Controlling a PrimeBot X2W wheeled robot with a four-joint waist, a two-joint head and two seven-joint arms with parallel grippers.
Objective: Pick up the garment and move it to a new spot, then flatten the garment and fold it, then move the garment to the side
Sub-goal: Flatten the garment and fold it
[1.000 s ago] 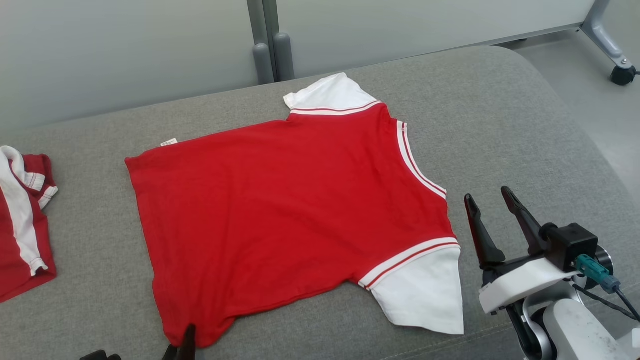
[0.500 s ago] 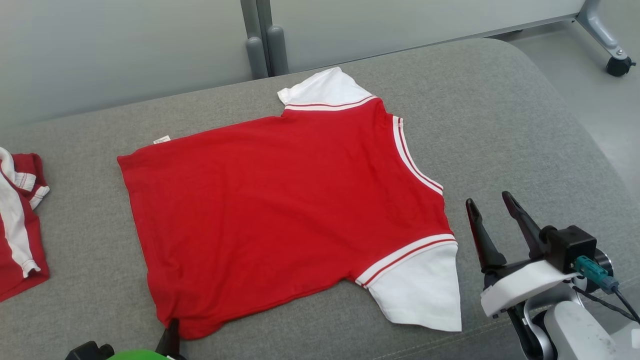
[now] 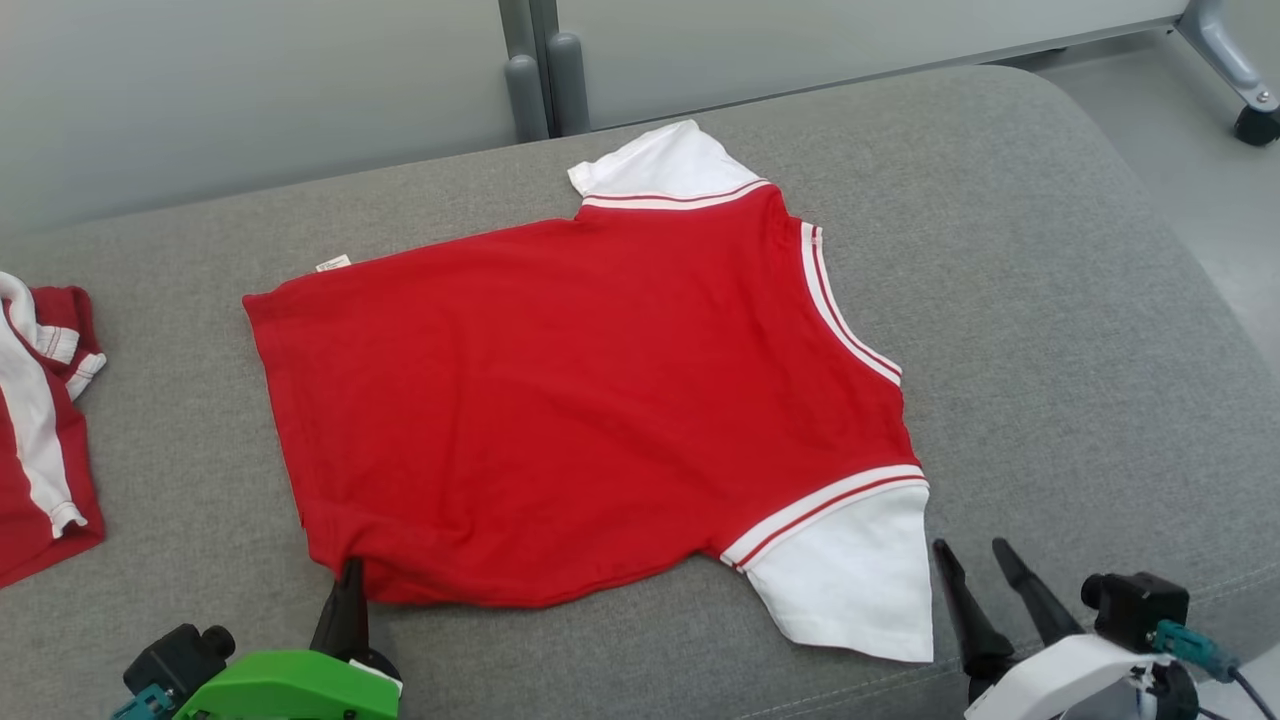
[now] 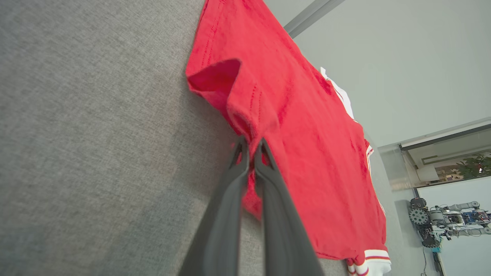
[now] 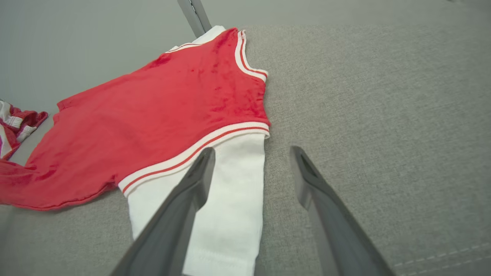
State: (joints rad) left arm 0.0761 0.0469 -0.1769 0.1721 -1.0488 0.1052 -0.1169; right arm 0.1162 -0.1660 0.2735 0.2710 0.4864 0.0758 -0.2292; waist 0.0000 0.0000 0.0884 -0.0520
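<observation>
**A:** What is it lying on?

**B:** A wide grey cushion (image 3: 1050, 300) with a pale panel (image 3: 250, 90) behind it. At the far left edge there is a second red-and-white garment (image 3: 40, 430), bunched up and well apart from the one that matters.

**A:** And the left gripper?

**B:** The left gripper (image 3: 350, 585) is at the near left corner of the red shirt (image 3: 580, 400). In its wrist view the fingers are pinched together on the hem. A small ridge of cloth is caught between them, and a flap curls up just beyond.

**A:** How does the shirt lie?

**B:** It is spread mostly flat in the middle of the cushion, hem to the left and neck to the right. The far sleeve (image 3: 660, 160) points toward the panel and the near sleeve (image 3: 850, 580) toward the robot. The near edge ripples a little.

**A:** The right gripper?

**B:** The right gripper (image 3: 970, 548) is just to the right of the near sleeve. Its fingers are apart with nothing between them. I cannot tell whether one finger touches the sleeve.

**A:** How will the shirt handle?

**B:** I'd judge it light, thin and limp. From a single pinch it will sag and drag, and the rough cushion may catch it. The doubled cloth looks like the best place to hold: the hem corners and the striped sleeve bands. Two grips set well apart should keep it from bunching.
</observation>
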